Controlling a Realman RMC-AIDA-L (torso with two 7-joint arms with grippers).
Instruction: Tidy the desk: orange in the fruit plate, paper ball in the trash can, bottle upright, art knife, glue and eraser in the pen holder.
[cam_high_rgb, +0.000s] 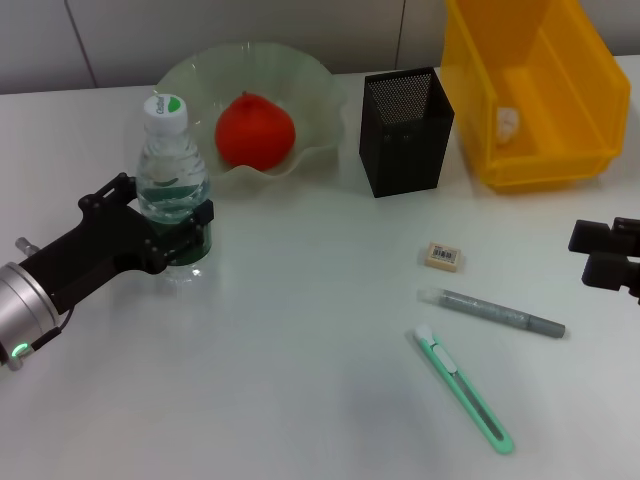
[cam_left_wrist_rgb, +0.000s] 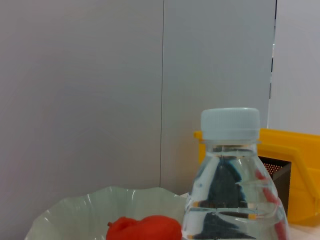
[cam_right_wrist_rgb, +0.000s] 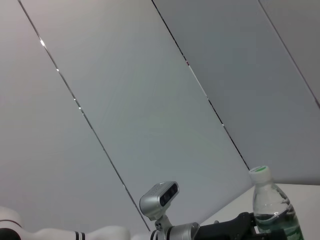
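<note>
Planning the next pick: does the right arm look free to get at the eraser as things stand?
Probably yes. The right gripper sits at the table's right edge, and only bare table lies between it and the eraser; the glue lies nearer the robot.

My white counter (cam_high_rgb: 300, 400) carries a ruffled green glass plate (cam_high_rgb: 315, 95) at eleven o'clock, black mesh holder (cam_high_rgb: 405, 130), yellow plastic bin (cam_high_rgb: 540, 90), upright clear water bottle (cam_high_rgb: 172, 185), small eraser (cam_high_rgb: 443, 256), grey glue pen (cam_high_rgb: 492, 313), and green knife (cam_high_rgb: 462, 389) at five.

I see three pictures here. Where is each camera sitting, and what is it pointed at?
Head view: from the robot's head, looking down at the white desk; left gripper around the clear plastic water bottle, right gripper at the edge.
Left wrist view: on the left arm, facing the bottle closely; no fingers visible.
Right wrist view: on the right arm, tilted up at the wall; left arm visible.
All views share the bottle.
</note>
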